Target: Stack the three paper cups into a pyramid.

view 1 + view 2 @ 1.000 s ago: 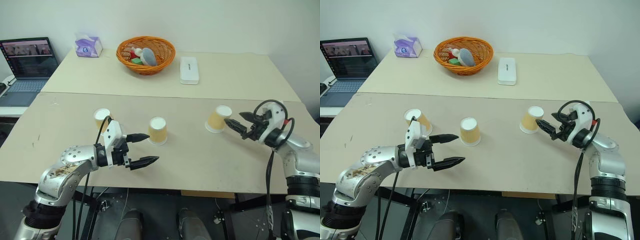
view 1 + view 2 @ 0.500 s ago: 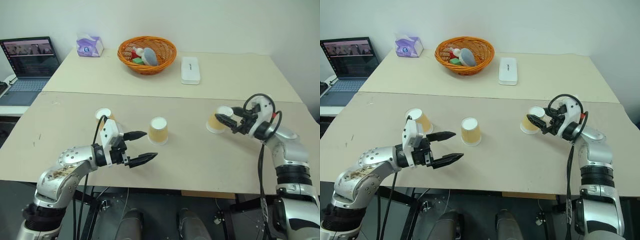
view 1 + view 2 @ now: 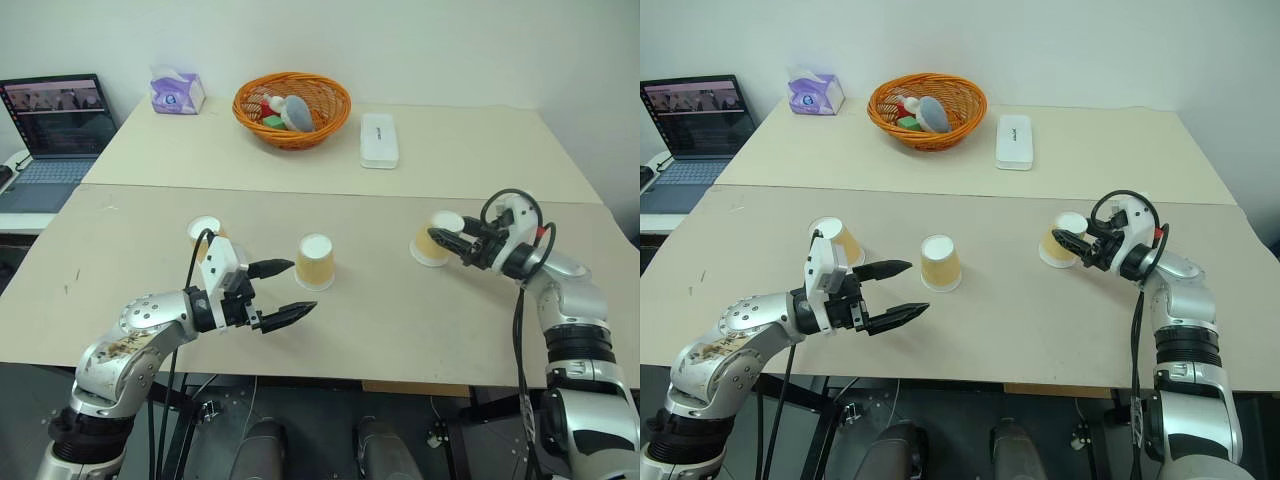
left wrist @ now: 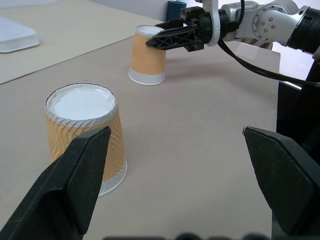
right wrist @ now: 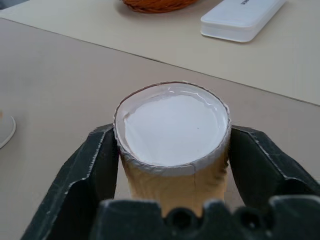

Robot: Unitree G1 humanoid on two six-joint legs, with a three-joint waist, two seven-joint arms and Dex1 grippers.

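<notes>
Basket [image 3: 292,105] holds small items; right claw [image 3: 447,241] clasps one upturned cup [image 3: 436,238], left claw [image 3: 284,292] gapes

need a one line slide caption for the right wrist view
Right gripper closed on an upside-down paper cup standing on the beige table, fingers pressing its two sides.

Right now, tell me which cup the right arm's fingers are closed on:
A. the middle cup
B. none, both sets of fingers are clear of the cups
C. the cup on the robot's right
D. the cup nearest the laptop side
C: the right gripper has a finger pressed on each side of the right cup, while the left gripper hangs open by the middle cup.
</notes>
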